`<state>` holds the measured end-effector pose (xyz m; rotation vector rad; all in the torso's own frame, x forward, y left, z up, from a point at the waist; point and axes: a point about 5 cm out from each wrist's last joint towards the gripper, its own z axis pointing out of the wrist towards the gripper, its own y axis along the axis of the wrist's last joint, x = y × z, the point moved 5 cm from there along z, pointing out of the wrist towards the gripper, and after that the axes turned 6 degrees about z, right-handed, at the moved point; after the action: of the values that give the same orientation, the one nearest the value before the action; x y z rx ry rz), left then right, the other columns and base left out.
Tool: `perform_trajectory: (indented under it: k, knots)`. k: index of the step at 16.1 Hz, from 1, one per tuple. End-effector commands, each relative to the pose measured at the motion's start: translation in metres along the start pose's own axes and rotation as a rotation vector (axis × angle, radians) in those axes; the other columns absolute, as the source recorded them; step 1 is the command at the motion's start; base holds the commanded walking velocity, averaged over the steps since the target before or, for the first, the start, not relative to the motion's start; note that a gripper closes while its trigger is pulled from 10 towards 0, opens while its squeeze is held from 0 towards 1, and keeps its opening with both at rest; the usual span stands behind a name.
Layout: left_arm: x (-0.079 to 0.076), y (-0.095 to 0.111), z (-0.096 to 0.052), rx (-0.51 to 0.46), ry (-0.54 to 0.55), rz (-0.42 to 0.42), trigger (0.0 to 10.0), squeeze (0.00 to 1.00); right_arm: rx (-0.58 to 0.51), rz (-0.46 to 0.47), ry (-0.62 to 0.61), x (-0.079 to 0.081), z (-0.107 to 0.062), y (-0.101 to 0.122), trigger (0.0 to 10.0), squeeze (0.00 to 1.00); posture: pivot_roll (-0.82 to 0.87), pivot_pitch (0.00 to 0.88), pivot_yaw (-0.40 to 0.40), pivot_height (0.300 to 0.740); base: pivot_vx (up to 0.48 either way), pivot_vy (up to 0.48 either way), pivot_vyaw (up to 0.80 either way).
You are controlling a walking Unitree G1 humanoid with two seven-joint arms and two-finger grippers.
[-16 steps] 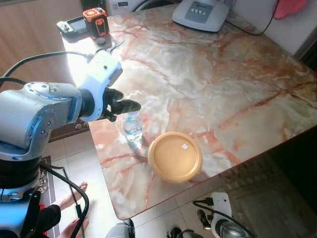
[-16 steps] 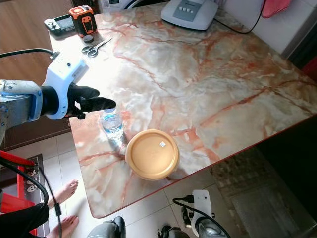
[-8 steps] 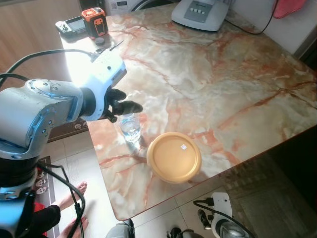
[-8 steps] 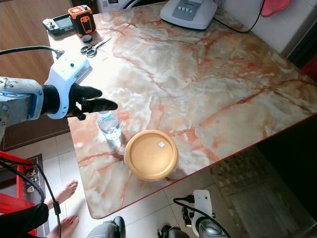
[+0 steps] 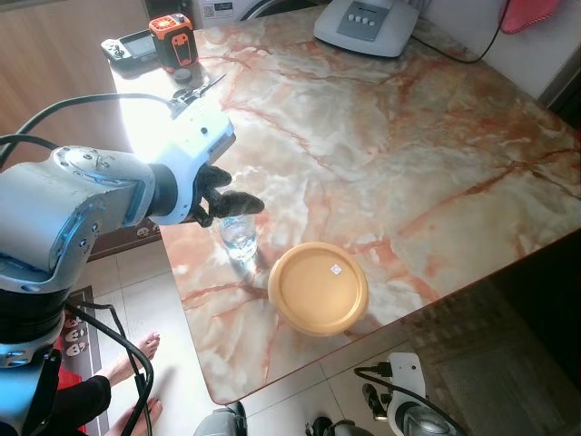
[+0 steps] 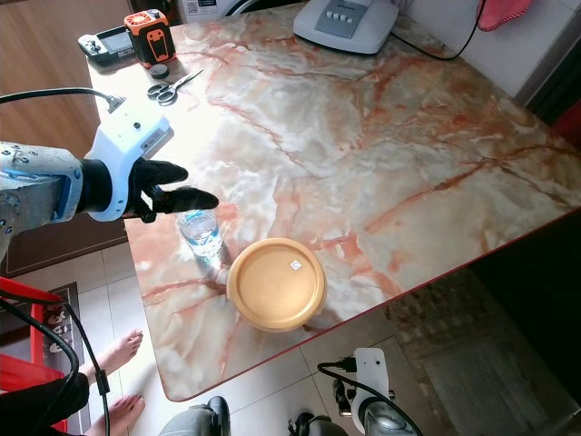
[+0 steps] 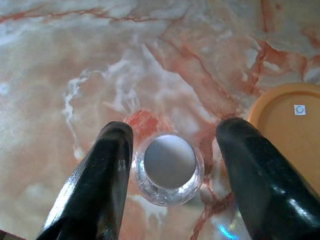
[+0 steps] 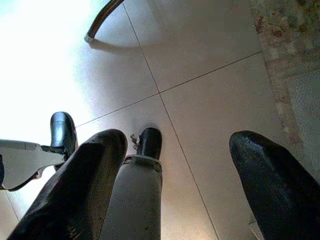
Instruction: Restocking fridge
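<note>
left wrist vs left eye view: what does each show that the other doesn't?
Left wrist: looks straight down on the water bottle's cap, between the two open black fingers, both apart from it.

Left eye: the left arm's silver body, the scissors, the orange-black device, the grey appliance, a person's bare feet on the floor.

Both: the left gripper above the bottle, the round yellow lid beside it, the marble table.

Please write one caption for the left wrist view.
Open left gripper directly above a bottle beside the lid.
</note>
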<state>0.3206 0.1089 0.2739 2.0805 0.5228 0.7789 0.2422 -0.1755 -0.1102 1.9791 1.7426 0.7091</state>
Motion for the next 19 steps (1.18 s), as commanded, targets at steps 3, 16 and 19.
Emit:
perform_trajectory:
  k: [3, 16, 19]
  knots:
    - [0.000, -0.008, 0.002, 0.027, -0.015, -0.015, 10.0, 0.00, 0.039, 0.014, -0.008, -0.004, -0.002, -0.014, 10.0, 0.00, 0.19, 0.212, -0.056, 0.740, 0.000, 0.000, 0.00]
    - [0.011, 0.002, 0.013, 0.010, -0.037, 0.051, 10.0, 0.00, 0.039, 0.023, -0.008, -0.003, -0.002, -0.014, 10.0, 0.00, 0.19, 0.218, -0.043, 0.740, 0.000, 0.000, 0.00]
    - [0.008, 0.001, 0.011, 0.025, -0.064, 0.053, 10.0, 0.00, 0.040, 0.023, -0.006, -0.003, -0.002, -0.015, 10.0, 0.00, 0.19, 0.219, -0.041, 0.740, 0.000, 0.000, 0.00]
